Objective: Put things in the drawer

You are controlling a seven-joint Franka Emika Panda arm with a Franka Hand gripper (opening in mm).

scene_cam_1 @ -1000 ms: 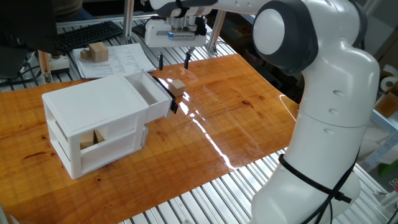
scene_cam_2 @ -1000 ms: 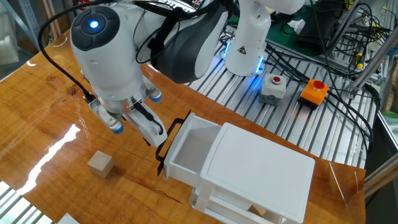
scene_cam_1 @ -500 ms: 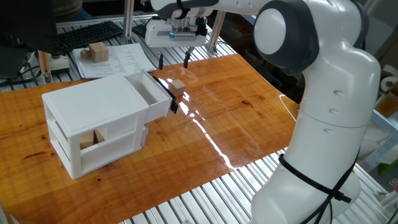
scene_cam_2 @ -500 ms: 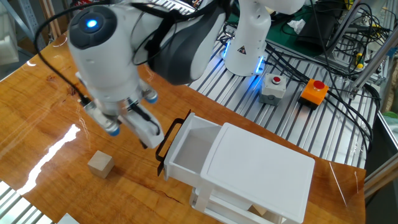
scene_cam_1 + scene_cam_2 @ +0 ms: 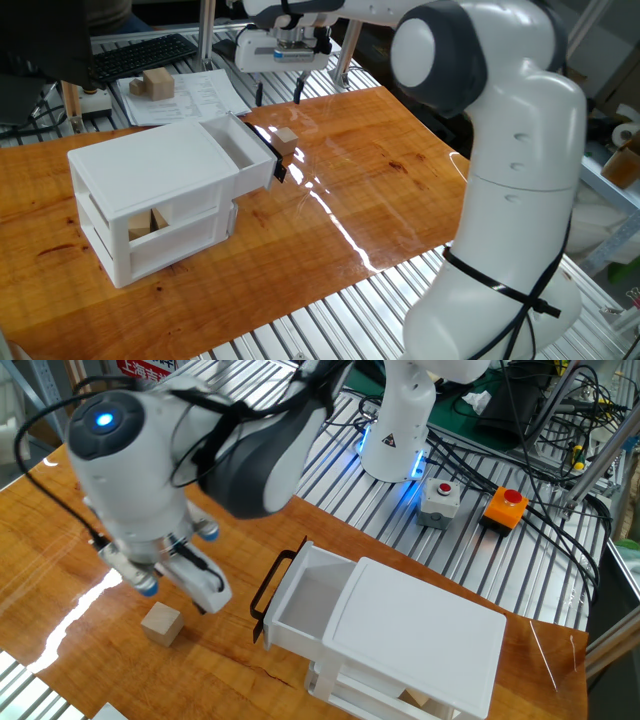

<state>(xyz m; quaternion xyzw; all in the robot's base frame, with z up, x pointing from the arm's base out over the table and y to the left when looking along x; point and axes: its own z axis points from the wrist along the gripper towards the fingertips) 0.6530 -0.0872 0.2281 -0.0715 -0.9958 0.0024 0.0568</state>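
The small pale beige block (image 5: 286, 141) sits on the wooden table just in front of the open upper drawer (image 5: 243, 148), close to its black handle (image 5: 277, 160). It also shows in the other fixed view (image 5: 161, 625), left of the handle (image 5: 266, 586) and the drawer (image 5: 304, 600). My gripper (image 5: 278, 95) hangs open and empty above the table, a little behind and above the block. In the other fixed view the gripper (image 5: 192, 592) is just above and right of the block. The drawer's inside looks empty.
The white two-tier cabinet (image 5: 150, 190) holds a wooden block (image 5: 150, 222) in its lower tier. A larger tan block (image 5: 157, 84) lies on papers behind the table, beside a keyboard (image 5: 140, 55). Button boxes (image 5: 505, 507) and cables lie beyond the table.
My arm has swung away from the drawer front towards the block and the gripper has lowered slightly. The block and drawer have not moved.
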